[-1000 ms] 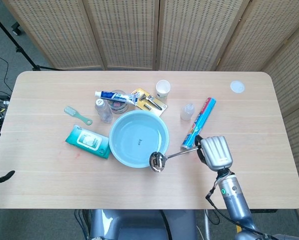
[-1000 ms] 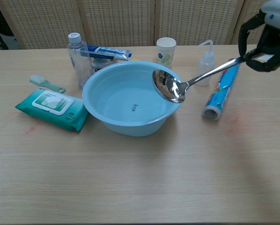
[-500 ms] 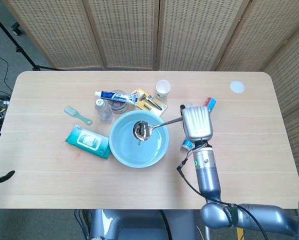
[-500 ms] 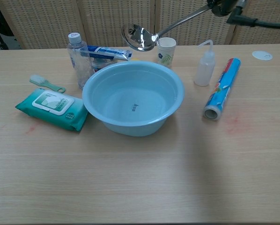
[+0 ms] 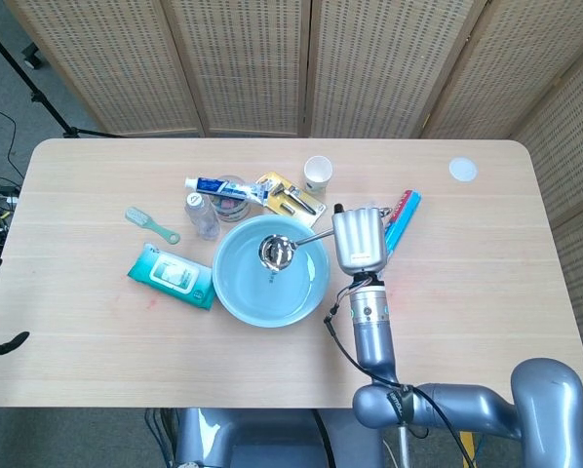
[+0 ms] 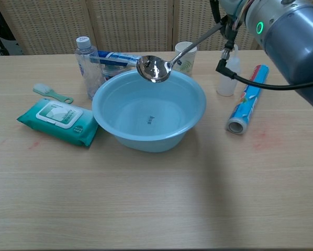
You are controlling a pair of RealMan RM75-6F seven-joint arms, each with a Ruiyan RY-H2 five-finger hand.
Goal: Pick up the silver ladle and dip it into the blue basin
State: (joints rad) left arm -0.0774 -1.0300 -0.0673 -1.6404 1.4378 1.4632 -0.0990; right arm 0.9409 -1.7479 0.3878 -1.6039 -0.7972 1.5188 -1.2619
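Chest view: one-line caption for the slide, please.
Right hand holds the silver ladle by its handle, bowl poised above the blue basin.

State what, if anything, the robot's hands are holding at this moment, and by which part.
The right hand holds the silver ladle by the far end of its handle, with the bowl above the blue basin. The left hand is not in view.

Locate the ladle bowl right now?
In the chest view the silver ladle bowl hangs over the blue basin, near its far rim, handle rising right to the right hand.
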